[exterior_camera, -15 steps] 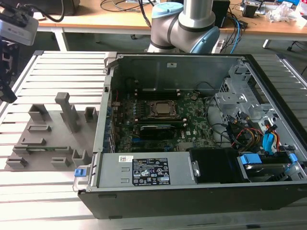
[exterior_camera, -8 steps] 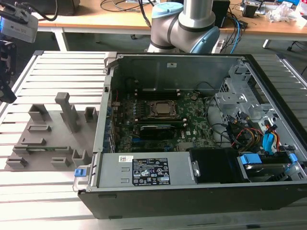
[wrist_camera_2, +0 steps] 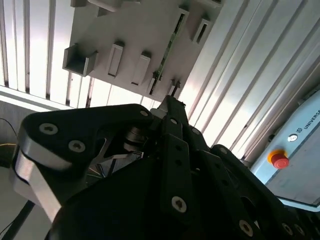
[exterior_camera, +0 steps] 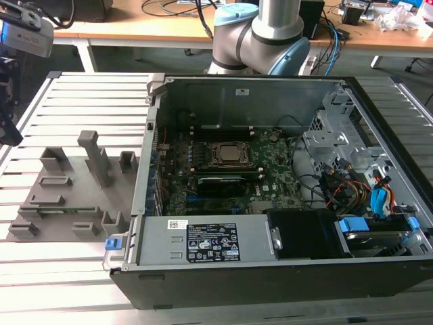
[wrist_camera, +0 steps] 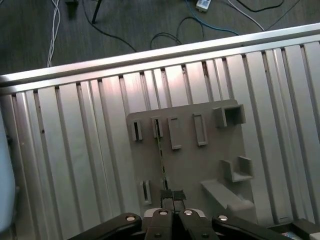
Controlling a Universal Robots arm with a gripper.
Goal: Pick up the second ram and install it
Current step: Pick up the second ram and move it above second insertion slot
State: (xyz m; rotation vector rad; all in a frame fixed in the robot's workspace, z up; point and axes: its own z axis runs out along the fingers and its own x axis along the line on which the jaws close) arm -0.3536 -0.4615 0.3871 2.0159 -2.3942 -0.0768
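Nearest in the exterior view, the open computer case (exterior_camera: 270, 284) lies on the slatted table (exterior_camera: 61, 271) with its motherboard (exterior_camera: 270, 183) exposed. Just beside the case, at the exterior view's left, sits the grey fixture plate (exterior_camera: 74, 196). In the first wrist view the second ram (wrist_camera: 161, 160) stands on edge in a slot of that plate. The gripper (wrist_camera: 173, 195) hangs over the plate near one end of the strip, fingertips pressed together and holding nothing. Farthest back is the arm's base (exterior_camera: 257, 40).

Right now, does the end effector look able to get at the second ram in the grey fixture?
Probably yes. The second ram stands on edge in the grey fixture with nothing over it, and the end effector, shut, hangs apart from it with open space between.
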